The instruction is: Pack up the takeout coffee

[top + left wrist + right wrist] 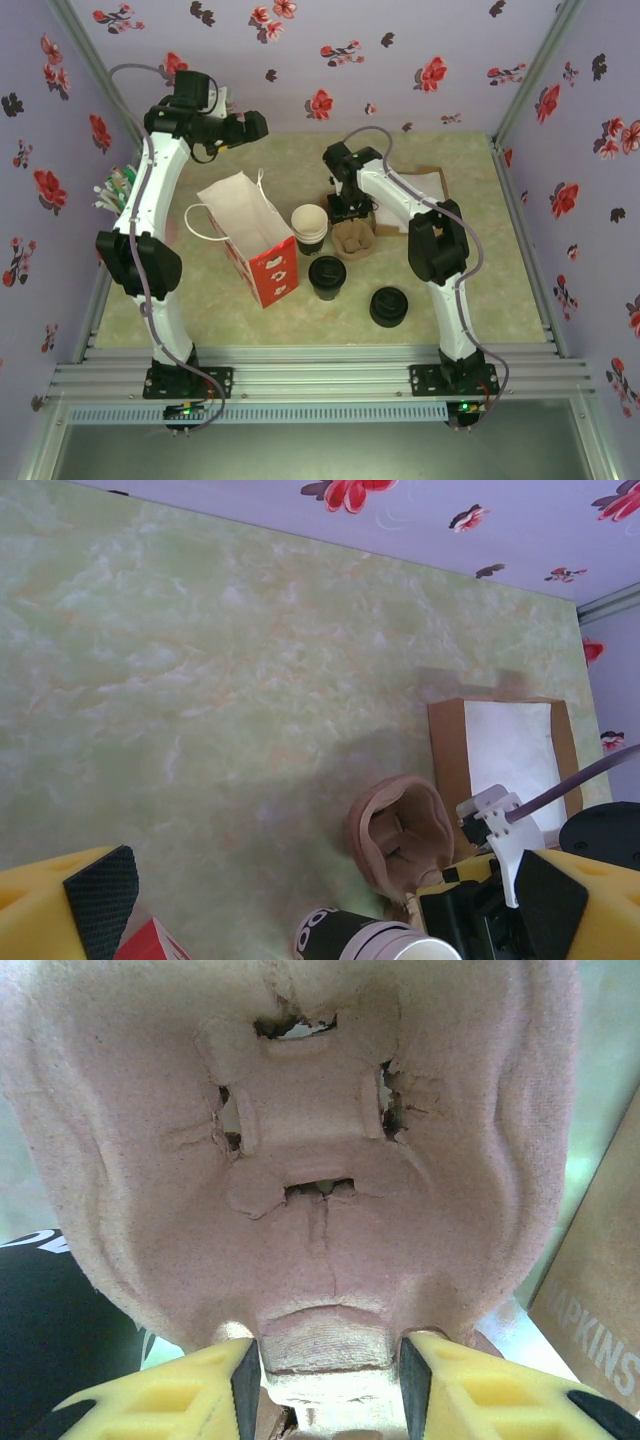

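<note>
Top external view: pinched the tray (352, 240) rim in the right gripper (348, 216), held the left gripper (254, 126) spread wide, spotted the coffee (327, 276) by the bag (250, 235); likely needed a slow, flat lift.

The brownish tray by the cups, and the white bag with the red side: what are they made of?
The tray looks like moulded paper pulp: matte, fuzzy and fibrous, with ragged torn slots. The bag looks like paper: matte white, sharp creases, thin looped handles; the red side seems printed.
</note>
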{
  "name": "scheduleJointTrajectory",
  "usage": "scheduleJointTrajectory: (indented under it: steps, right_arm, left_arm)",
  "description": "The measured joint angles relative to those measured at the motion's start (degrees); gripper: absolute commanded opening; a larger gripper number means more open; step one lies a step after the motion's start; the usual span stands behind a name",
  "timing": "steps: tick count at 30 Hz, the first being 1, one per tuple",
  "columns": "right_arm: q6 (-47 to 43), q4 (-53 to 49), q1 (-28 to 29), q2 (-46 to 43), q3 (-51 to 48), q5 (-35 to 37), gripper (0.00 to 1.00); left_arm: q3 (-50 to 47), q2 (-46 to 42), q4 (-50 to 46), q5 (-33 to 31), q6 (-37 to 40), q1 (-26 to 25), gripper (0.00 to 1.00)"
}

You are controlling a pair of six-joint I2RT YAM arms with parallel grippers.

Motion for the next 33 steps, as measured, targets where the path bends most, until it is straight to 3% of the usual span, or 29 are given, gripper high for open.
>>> scheduleJointTrajectory:
  steps: [12,19,33]
  right_arm:
    - [-0.39,-0.07,0.00,0.26,0.37,0.00,0.42]
    - [-0.39,-0.11,0.00,0.26,0.37,-0.02,0.47]
    - [-0.39,-0.22,0.00,0.28,0.37,-0.04,0.44]
  left_arm:
    - [-0.02,0.00,0.02,0.66,0.00,-0.04,0.99]
    - [-0.02,-0.04,0.02,0.85,0.00,-0.04,0.99]
    - [-0.35,-0.59,0.02,0.85,0.00,-0.15,0.99]
